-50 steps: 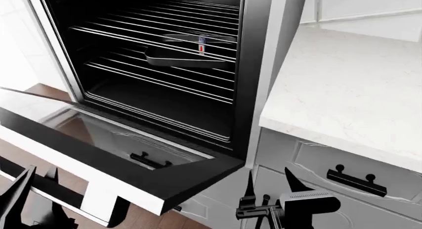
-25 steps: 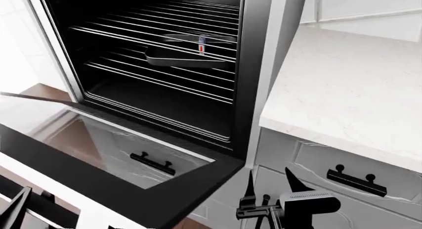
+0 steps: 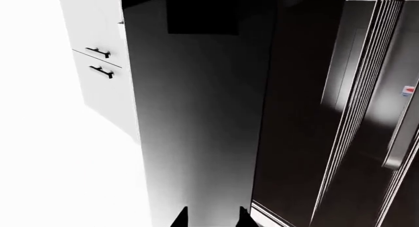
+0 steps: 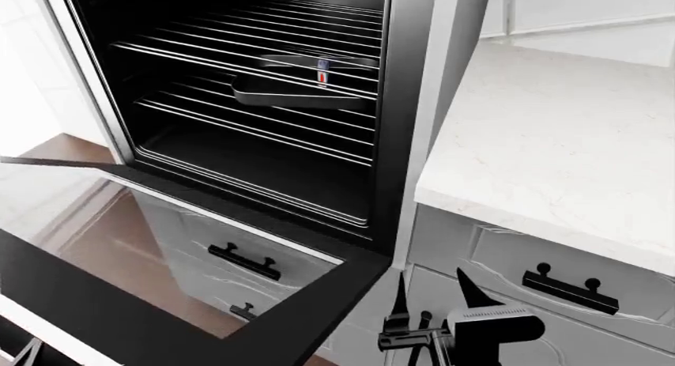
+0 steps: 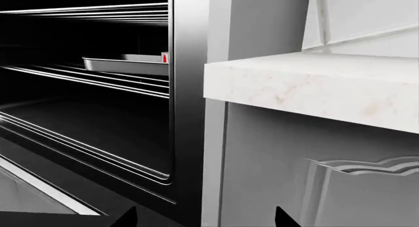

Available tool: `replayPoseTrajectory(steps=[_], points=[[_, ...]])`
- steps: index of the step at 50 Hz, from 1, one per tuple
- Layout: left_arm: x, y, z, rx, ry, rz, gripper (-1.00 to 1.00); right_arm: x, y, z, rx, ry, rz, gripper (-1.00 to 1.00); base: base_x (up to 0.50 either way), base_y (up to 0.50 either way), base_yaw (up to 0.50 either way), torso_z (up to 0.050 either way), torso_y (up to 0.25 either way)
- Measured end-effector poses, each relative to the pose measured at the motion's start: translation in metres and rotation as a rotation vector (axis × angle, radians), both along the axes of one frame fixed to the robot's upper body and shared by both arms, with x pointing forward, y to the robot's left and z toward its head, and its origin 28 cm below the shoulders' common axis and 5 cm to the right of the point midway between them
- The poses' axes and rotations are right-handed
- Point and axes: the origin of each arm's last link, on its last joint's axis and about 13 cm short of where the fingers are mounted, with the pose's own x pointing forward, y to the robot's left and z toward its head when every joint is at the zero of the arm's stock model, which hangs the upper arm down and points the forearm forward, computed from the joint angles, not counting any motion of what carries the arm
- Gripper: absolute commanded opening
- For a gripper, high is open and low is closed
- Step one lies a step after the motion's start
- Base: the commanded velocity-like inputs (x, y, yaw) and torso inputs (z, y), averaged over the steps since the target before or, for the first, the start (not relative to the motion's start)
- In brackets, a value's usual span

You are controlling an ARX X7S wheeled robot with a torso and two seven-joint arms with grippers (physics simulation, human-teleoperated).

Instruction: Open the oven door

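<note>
— Door movement first: the oven door (image 4: 158,303) lies lower than a second ago, nearly flat under the open cavity. Task looks almost finished.
— The claws?
— Right gripper (image 4: 432,291) hangs beside the drawers, fingers apart, holding nothing. Left gripper (image 3: 211,218) shows only its tips; I cannot tell.
— Any writing?
— Only a small red-blue label on the baking tray (image 4: 300,85), unreadable.

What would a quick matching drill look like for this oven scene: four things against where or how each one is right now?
Things:
1. oven door
2. baking tray
3. right gripper
4. countertop

States:
A. pale marble, beside the oven
B. swung down, glass showing the drawers below
C. resting on a wire rack inside
D. open, hanging free before a drawer front

Pairs: 1-B, 2-C, 3-D, 4-A
</note>
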Motion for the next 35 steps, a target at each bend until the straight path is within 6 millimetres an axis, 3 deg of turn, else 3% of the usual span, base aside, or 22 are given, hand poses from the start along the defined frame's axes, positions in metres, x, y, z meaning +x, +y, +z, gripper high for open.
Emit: replayPoseTrajectory(steps=[35], points=[[-0.008, 0.007, -0.047, -0.043, -0.075, -0.031, -1.00, 0.000, -0.002, -0.001, -0.001, -0.002, -0.015, 1.00, 0.00, 0.00, 0.00, 0.000, 0.000]])
